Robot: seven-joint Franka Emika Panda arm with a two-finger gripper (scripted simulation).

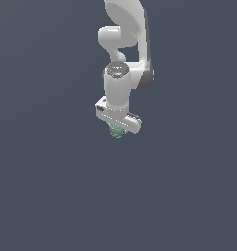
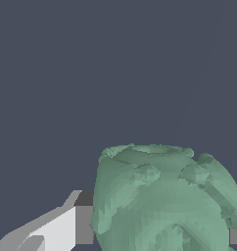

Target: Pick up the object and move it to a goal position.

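The white arm (image 1: 124,34) reaches straight down, fingers (image 2: 66,225) (2 visible) closed on something.

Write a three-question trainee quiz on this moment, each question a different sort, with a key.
1. True or false: the green ball lies out on the floor, well apart from the hand.
2. In the wrist view, the ball is: A) far off and tiny, B) close up between the fingers, C) not in view.
3. Fill in: in the exterior view the ball sits right under the white ____.

Key
1. False: it sits tucked right under the hand.
2. B
3. hand
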